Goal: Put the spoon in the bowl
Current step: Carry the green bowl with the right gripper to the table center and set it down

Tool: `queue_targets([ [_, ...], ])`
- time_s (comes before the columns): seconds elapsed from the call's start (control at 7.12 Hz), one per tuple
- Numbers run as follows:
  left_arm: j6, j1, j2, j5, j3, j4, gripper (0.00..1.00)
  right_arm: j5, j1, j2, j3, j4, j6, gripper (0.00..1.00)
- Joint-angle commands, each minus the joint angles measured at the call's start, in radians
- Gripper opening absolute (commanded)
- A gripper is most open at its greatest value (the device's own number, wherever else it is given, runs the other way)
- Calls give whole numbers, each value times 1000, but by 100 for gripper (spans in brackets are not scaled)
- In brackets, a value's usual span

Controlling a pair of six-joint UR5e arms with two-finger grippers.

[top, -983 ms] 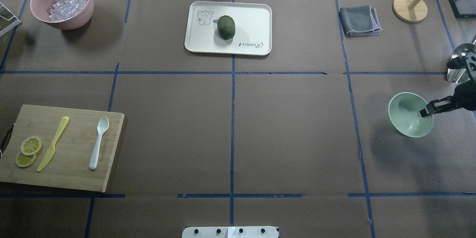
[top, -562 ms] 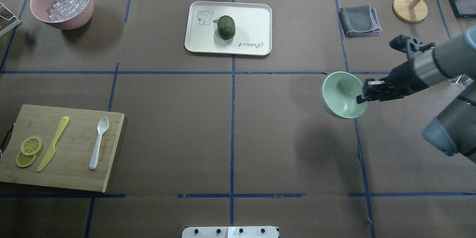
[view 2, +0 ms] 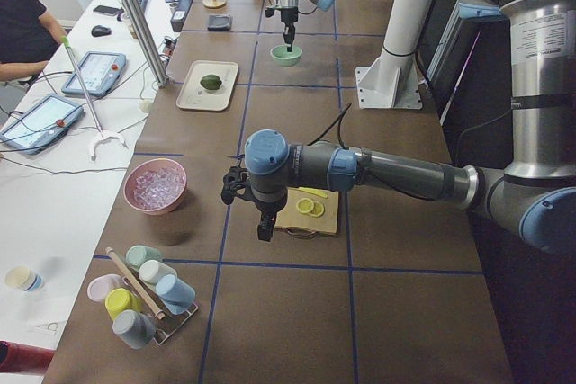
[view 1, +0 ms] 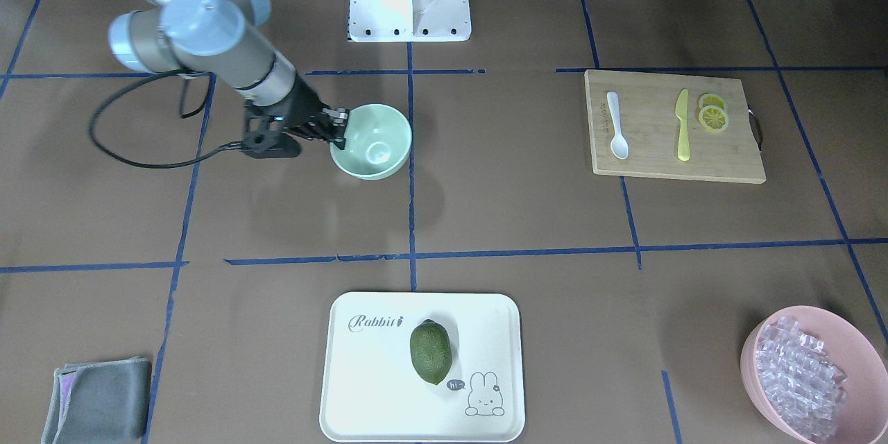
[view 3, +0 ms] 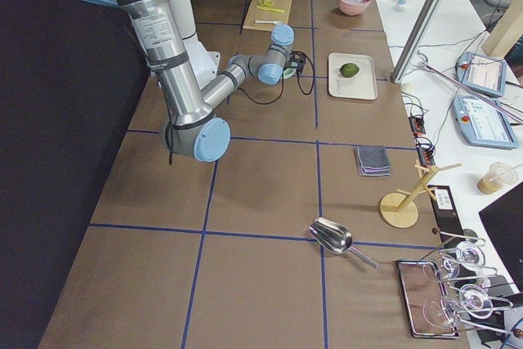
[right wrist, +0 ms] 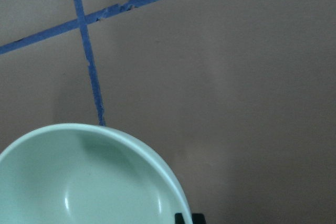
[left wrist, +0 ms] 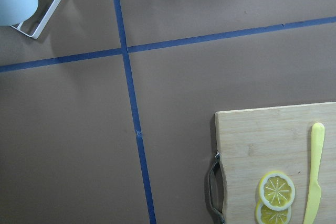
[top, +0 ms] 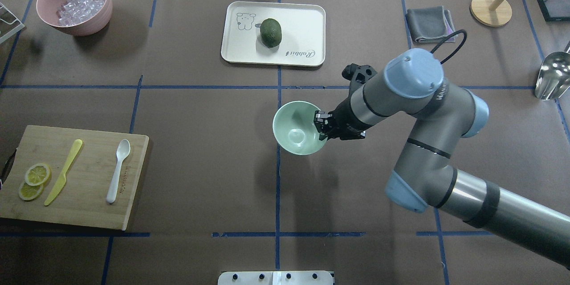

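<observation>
The white spoon (top: pixel 118 170) lies on the wooden cutting board (top: pixel 89 207) at the table's left, next to a yellow knife (top: pixel 63 171); it also shows in the front view (view 1: pixel 617 125). My right gripper (top: pixel 321 129) is shut on the right-hand rim of the mint-green bowl (top: pixel 296 128) and holds it at the table's centre, apparently a little above the surface. The bowl is empty in the front view (view 1: pixel 374 142) and in the right wrist view (right wrist: pixel 79 182). My left gripper (view 2: pixel 264 227) shows only in the exterior left view, above the board's outer end; I cannot tell its state.
A pink bowl of clear cubes (top: pixel 73 2) stands at the back left. A white tray (top: pixel 303 18) with a green fruit is at the back centre. A grey cloth (top: pixel 429 24), wooden stand (top: pixel 490 9) and metal scoop (top: pixel 551 80) are at the right. Lemon slices (top: pixel 33 180) lie on the board.
My right arm has carried the mint-green bowl leftward from the table's right edge to the centre line. The spoon and board have not moved.
</observation>
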Motion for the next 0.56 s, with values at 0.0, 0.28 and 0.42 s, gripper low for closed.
queue_targets([
  [0.0,-5,26,0,-19,0,2,100,-109,-61,109,-88,-52,-4,0],
  [0.28,-7,33,0,-39,0,-1,100,-112,-63,118,-114,-52,-24,0],
  [0.42,-7,33,0,-39,0,-1,100,-109,-63,112,-116,-50,-24,0],
])
